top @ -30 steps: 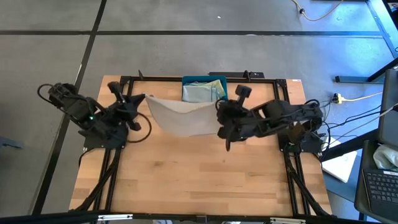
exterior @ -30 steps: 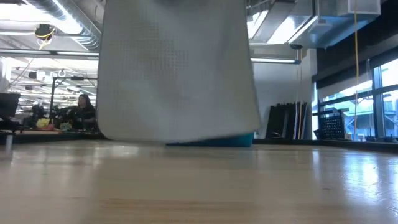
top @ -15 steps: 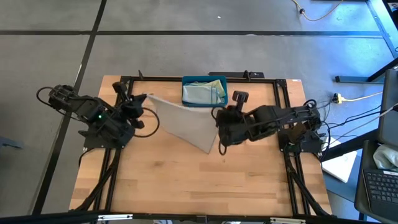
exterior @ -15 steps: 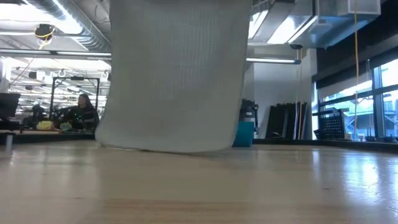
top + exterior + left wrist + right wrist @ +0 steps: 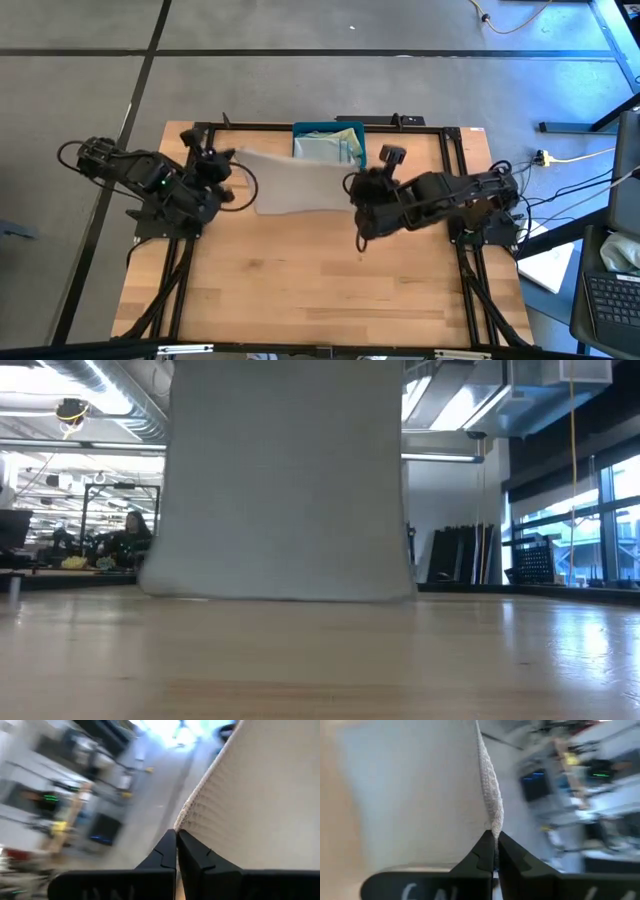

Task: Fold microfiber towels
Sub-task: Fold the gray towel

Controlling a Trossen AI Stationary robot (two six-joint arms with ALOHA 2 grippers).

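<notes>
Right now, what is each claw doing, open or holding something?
Left gripper: jaws shut on one edge of the grey-beige towel.
Right gripper: jaws shut on the opposite edge.

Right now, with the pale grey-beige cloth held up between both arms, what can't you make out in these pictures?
- Low view: the pale grey-beige microfiber cloth hides the bin; both grippers are above the frame.
- High view: the rigid teal-blue plastic bin holds folded cloths; their number is too small to tell.
- Both wrist views: the background room is blurred.
- High view: the left gripper and right gripper fingertips are too small to tell.
</notes>
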